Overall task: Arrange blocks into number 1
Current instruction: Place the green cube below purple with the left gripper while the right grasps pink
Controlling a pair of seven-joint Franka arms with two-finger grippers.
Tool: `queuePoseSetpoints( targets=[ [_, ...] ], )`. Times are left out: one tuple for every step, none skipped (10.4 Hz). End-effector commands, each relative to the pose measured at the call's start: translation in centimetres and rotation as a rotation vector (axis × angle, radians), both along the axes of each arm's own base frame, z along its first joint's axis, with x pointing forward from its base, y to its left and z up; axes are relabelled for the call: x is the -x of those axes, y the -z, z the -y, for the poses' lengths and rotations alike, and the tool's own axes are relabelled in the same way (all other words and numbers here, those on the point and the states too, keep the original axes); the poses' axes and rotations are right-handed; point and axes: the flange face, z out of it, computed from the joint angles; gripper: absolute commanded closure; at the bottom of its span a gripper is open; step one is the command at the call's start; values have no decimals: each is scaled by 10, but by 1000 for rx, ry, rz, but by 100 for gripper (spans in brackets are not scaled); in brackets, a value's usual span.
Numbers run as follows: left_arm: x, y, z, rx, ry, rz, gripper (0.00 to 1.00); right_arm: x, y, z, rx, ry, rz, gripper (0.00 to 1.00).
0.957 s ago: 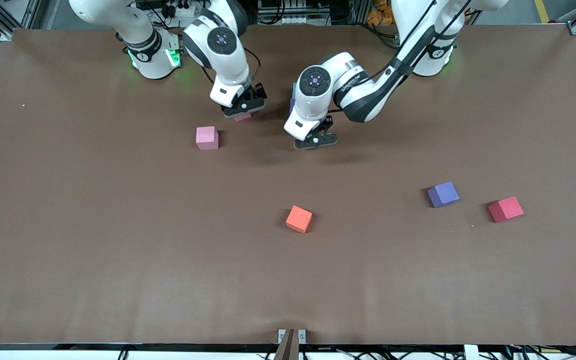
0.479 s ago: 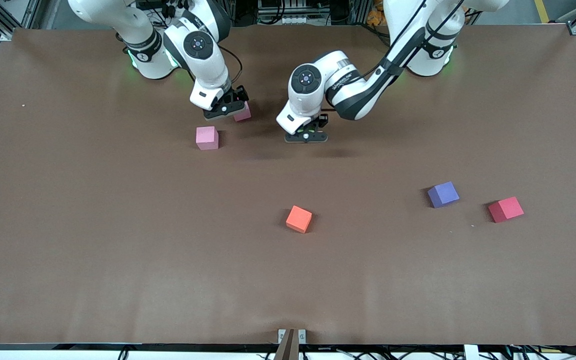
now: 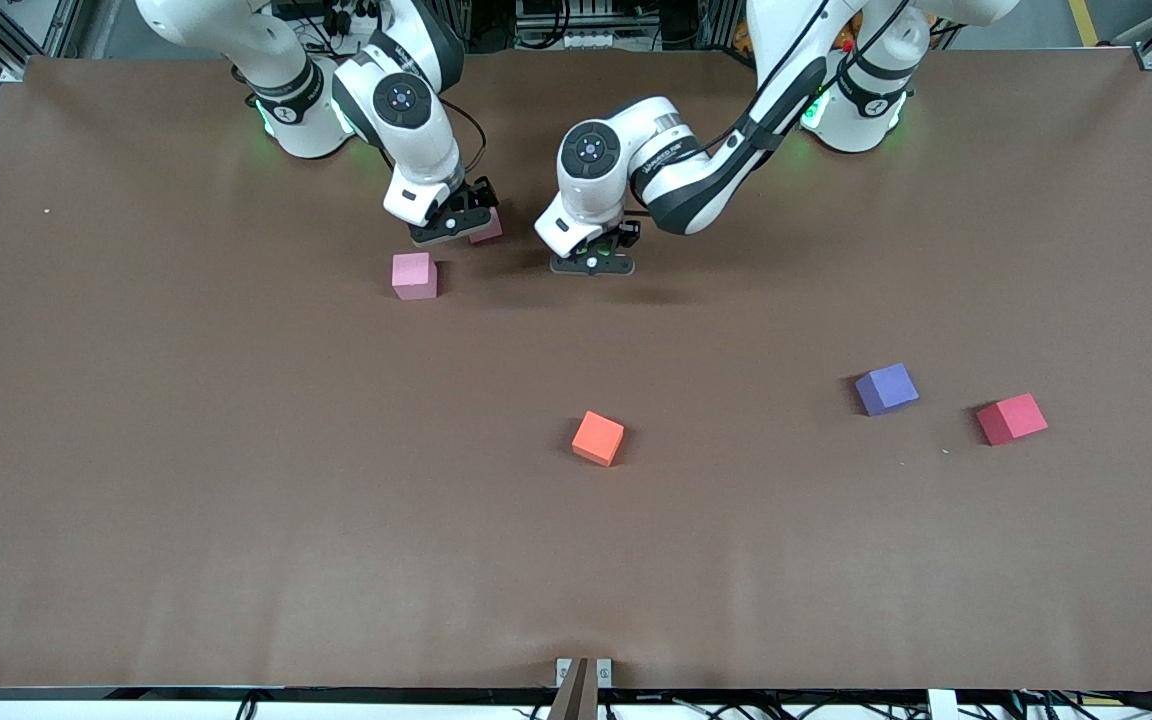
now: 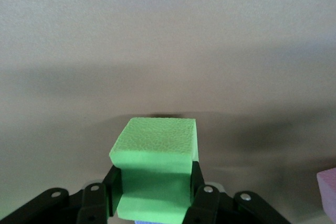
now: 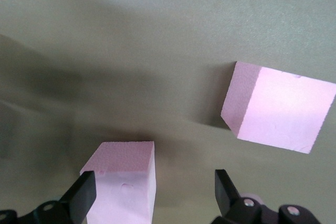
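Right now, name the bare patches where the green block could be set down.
Freest: the table between the pink block and the orange block, and the stretch nearer the camera than the orange block. Crowded: by both tools, where a second pink block sits.

I see a plain brown counter (image 3: 236,500). The left pincer (image 4: 152,208), black, carries a bright green block (image 4: 155,166). Two pink blocks (image 3: 414,275) (image 5: 126,182) sit by the white arms. Nearer my camera than the pink ones are an orange block (image 3: 598,438), a purple block (image 3: 886,388) and a red block (image 3: 1012,418).
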Motion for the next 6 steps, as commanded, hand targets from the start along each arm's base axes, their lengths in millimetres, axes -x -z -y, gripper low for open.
queuePoseSetpoints(
  targets=[
    [1, 5, 4, -13, 35, 7, 100, 9, 7, -4, -8, 3, -9, 0],
    [7, 10, 6, -21, 43, 0, 100, 13, 9, -10, -33, 28, -14, 0],
    [9, 12, 5, -26, 46, 0, 100, 15, 12, -12, -37, 28, -14, 0],
    [12, 15, 5, -38, 65, 11, 100, 17, 15, -13, -34, 24, -15, 0],
    [17, 17, 5, -46, 80, 16, 100, 19, 16, -15, -33, 20, -16, 0],
    [18, 18, 4, -55, 81, 13, 90, 19, 16, -15, -32, 20, -17, 0]
  ],
)
